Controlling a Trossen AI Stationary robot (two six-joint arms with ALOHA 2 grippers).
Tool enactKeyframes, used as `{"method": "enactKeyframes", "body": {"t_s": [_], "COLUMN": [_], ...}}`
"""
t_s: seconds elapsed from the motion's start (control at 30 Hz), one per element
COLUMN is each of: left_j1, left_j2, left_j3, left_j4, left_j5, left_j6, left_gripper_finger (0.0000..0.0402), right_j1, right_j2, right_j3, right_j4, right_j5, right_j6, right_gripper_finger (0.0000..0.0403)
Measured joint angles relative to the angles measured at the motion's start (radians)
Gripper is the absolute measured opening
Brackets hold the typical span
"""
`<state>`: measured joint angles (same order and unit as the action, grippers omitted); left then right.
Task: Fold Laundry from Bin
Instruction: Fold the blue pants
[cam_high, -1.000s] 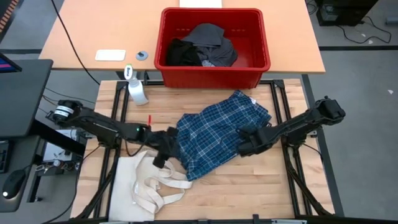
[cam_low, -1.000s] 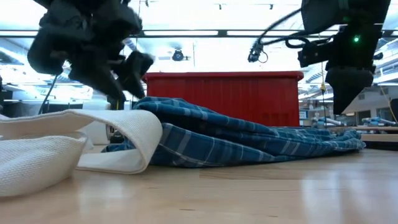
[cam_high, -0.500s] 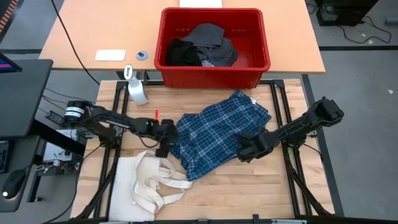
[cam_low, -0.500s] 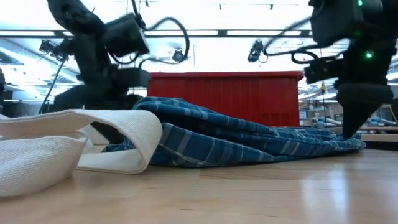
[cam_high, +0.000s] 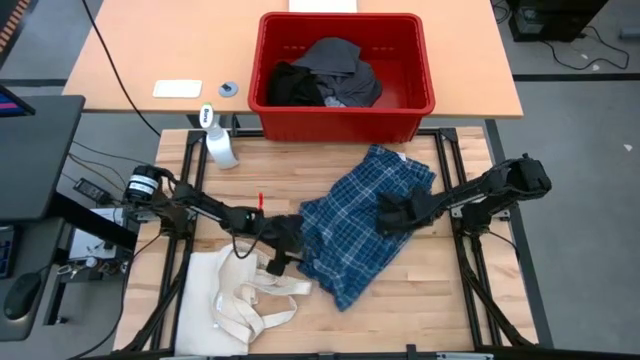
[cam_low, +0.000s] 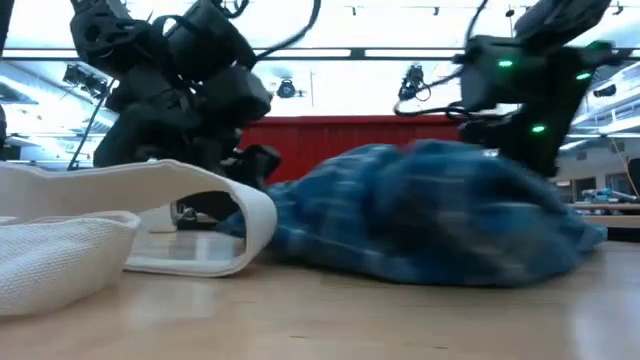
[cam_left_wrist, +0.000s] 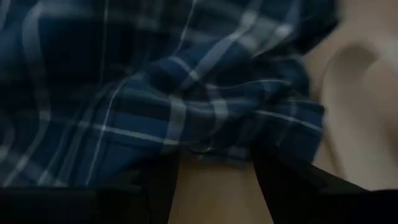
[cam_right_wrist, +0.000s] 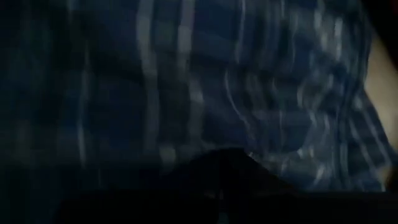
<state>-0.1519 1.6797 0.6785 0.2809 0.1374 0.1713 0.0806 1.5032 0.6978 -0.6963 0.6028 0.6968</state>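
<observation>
One blue plaid shirt (cam_high: 365, 222) is seen bunched up on the wooden worktop (cam_high: 420, 290) just in front of the one red bin (cam_high: 342, 63), where roughly two or three more dark garments (cam_high: 325, 75) are piled. The shirt is worked from both sides by two hands: the left hand (cam_high: 283, 243) is moving at its left edge with fingers apart, the cloth edge just ahead of them, while the right hand (cam_high: 388, 214) is closed on the shirt's right part. One cream tote bag (cam_high: 235, 298) is laid beside the left hand and one spray bottle (cam_high: 219, 143) is stood near the bin's left corner.
</observation>
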Motion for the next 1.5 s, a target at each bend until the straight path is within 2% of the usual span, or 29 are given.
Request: {"method": "enactKeyframes", "body": {"t_s": [0.1,0.2,0.33,0.5,0.63,0.73,0.83,1.0,1.1,1.3,1.5], "left_j1": [-0.032,-0.066,-0.094,-0.1,-0.097,-0.087,-0.047,0.034,0.071,0.081,0.061], "left_j2": [0.019,0.01,-0.054,-0.155,-0.208,-0.218,-0.196,-0.129,-0.075,0.007,0.011], "left_j3": [0.0,0.002,0.002,0.002,0.002,0.002,0.002,0.003,0.002,0.002,0.005], "left_j4": [0.111,0.149,0.098,-0.085,-0.194,-0.218,-0.218,-0.127,-0.094,-0.101,-0.121], "left_j5": [0.059,0.093,0.093,0.034,-0.099,-0.219,-0.256,-0.219,-0.161,-0.114,-0.113], "left_j6": [-0.001,0.033,0.074,0.075,0.081,0.111,0.136,0.137,0.133,0.105,0.094], "left_gripper_finger": [0.021,0.021,0.021,0.021,0.021,0.021,0.021,0.021,0.021,0.021,0.021], "right_j1": [-0.084,-0.134,-0.149,-0.096,-0.042,0.001,0.051,0.146,0.148,0.104,0.093], "right_j2": [0.0,0.0,-0.004,-0.03,-0.034,-0.035,-0.034,-0.034,-0.034,-0.033,-0.034], "right_j3": [0.0,0.012,0.085,0.19,0.239,0.241,0.225,0.18,0.139,0.052,-0.061], "right_j4": [0.189,0.343,0.338,0.079,-0.211,-0.329,-0.3,0.02,0.163,0.079,0.011], "right_j5": [0.001,-0.047,-0.074,-0.062,-0.055,-0.132,-0.224,-0.131,-0.135,-0.211,-0.29], "right_j6": [-0.238,-0.465,-0.584,-0.462,-0.243,-0.101,-0.064,-0.139,-0.19,-0.077,0.068], "right_gripper_finger": [0.0016,0.0016,0.0016,0.0016,0.0016,0.0016,0.0016,0.0016,0.0015,0.0012,0.0012]}}
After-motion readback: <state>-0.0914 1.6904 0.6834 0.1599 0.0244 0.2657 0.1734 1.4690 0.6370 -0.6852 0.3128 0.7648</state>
